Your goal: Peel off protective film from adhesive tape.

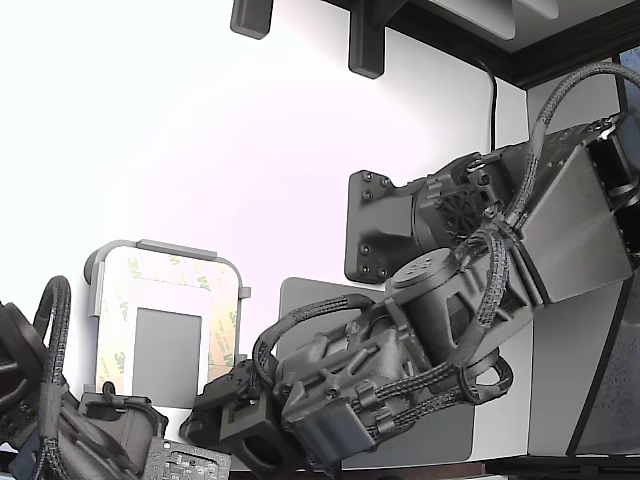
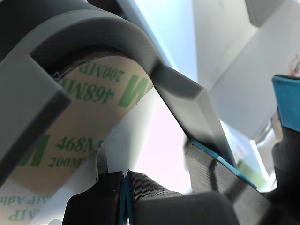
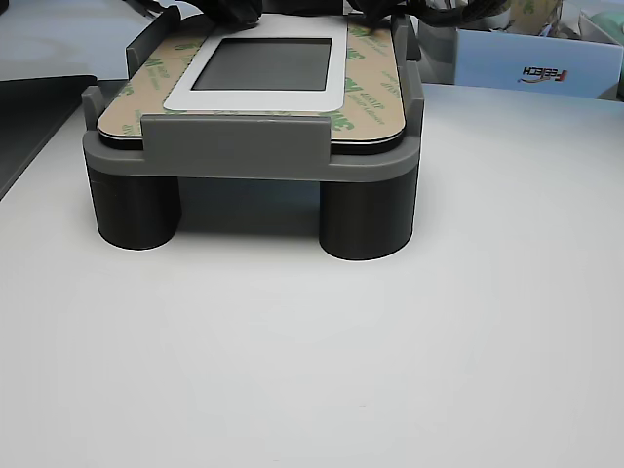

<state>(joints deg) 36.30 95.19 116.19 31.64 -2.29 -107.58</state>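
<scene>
Close against my wrist lens, my pincer (image 2: pixel 125 187) has its blue-edged pads pressed together at the fixture's (image 3: pixel 234 146) corner; whether film is caught between them, can't tell. Protective film (image 2: pixel 89 122), tan with green print, lies on the adhesive tape (image 3: pixel 375 93) bordering the grey rectangle (image 3: pixel 265 63).

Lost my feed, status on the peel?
Hand shut at fixture corner. Protective film still flat on adhesive tape. Nothing blocking.

Grey holder (image 3: pixel 234 146) on two dark cylinder legs (white tabletop (image 3: pixel 312 370)).
</scene>
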